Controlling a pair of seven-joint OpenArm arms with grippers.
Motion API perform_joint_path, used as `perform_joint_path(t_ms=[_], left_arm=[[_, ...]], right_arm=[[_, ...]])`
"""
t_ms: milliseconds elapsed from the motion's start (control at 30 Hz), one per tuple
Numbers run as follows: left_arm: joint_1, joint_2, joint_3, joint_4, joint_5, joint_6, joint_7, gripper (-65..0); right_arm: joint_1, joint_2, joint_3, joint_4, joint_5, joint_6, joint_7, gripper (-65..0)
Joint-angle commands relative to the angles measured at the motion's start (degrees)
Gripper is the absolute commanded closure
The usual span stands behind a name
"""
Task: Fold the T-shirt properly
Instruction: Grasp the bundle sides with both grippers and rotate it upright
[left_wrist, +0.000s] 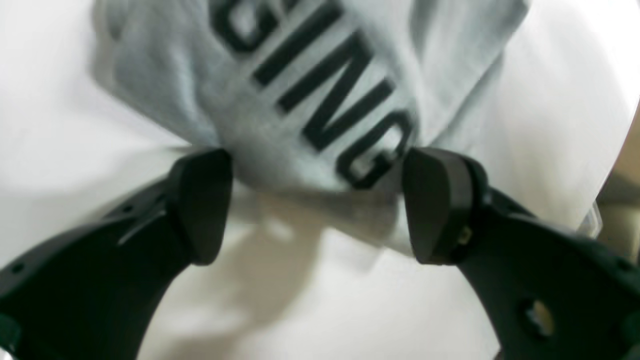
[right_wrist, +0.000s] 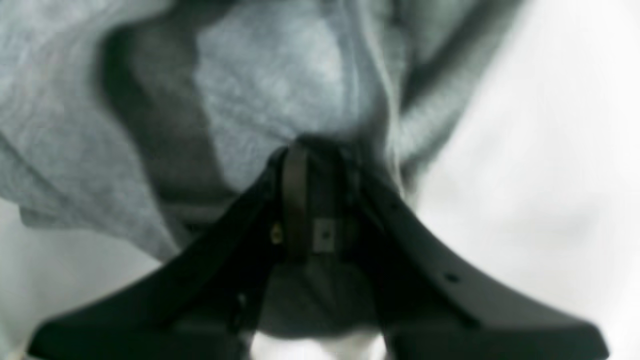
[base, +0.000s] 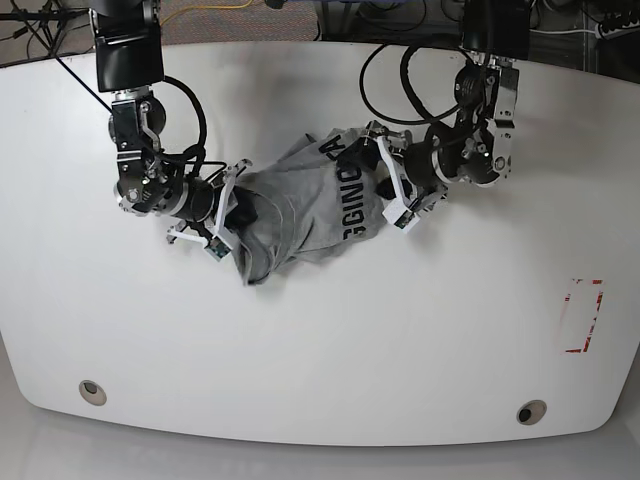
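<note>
The white surface carries the T-shirt, bunched near its middle with dark lettering up. Left of the T-shirt, the right gripper has its fingers closed on grey cloth. Right of it, the left gripper holds its fingers spread wide at the T-shirt's edge. A red-marked rectangle lies well apart, far right of the T-shirt.

- Your way across the table is open along the near half (both flanks too).
- The bunched T-shirt blocks the space between your arms.
</note>
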Motion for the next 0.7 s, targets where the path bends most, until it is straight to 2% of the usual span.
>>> perform_joint_path(t_ms=[0, 300, 500, 667], left_arm=[[-1.41, 0.05, -1.03, 5.16, -3.25, -0.27, -1.7, -49.9], [-6.34, 0.05, -3.67, 11.14, -3.25, -0.19, -0.47, -49.9], [-11.17, 0.05, -3.23, 5.34, 1.67, -0.1, -0.82, -49.9], [-14.78, 0.41, -3.23, -1.7, 4.83, -0.36, -0.99, -49.9]], right_arm=[[1.37, 1.13, 0.51, 5.87, 0.66, -0.27, -0.99, -8.9], [-2.24, 0.33, 0.69, 23.46, 0.84, -0.27, -10.13, -8.7], [-9.27, -2.74, 2.8, 26.71, 0.57, -0.27, -10.75, -8.7], [-14.11, -7.67, 5.96, 26.71, 0.57, -0.27, -10.57, -8.7]])
